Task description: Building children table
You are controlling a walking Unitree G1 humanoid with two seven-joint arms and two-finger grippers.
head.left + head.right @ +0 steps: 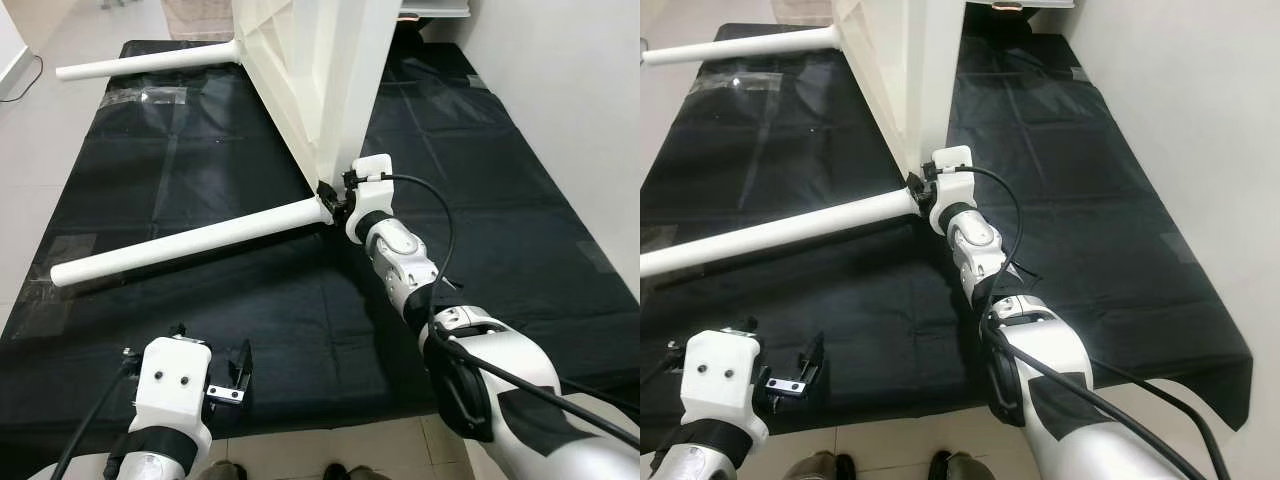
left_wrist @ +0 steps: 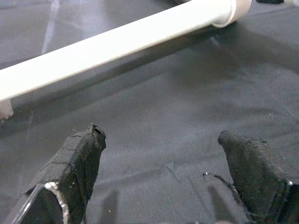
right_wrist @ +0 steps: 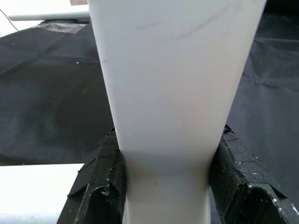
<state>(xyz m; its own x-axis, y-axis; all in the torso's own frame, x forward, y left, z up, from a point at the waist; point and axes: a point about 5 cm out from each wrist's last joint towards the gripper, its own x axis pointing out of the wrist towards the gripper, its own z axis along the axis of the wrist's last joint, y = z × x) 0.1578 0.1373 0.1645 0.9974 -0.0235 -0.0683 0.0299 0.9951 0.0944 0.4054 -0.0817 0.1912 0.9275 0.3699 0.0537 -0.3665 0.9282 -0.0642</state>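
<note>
At the near left, the left gripper (image 1: 228,378) hangs low over the black sheet covering the work table, its two fingers spread apart and holding nothing. Beyond its fingertips, further from the robot, lies the near white round table leg (image 1: 190,242). Its long axis runs from a free end at the left across to its joint at the right, crosswise to the fingers. A second white round table leg (image 1: 150,62) juts left at the far side.

Both legs spring from the white plastic children's table top (image 1: 320,70), which stands on its edge on the sheet, right of centre. The right gripper (image 1: 335,200) is pressed in at its near lower corner, just where the near leg joins. In the right wrist view the black fingers (image 3: 105,186) sit tight on either side of a white part of the table, clamped on it.

I judge the right arm the nearer to the joint; the left would have to reach forward for the leg.
</note>
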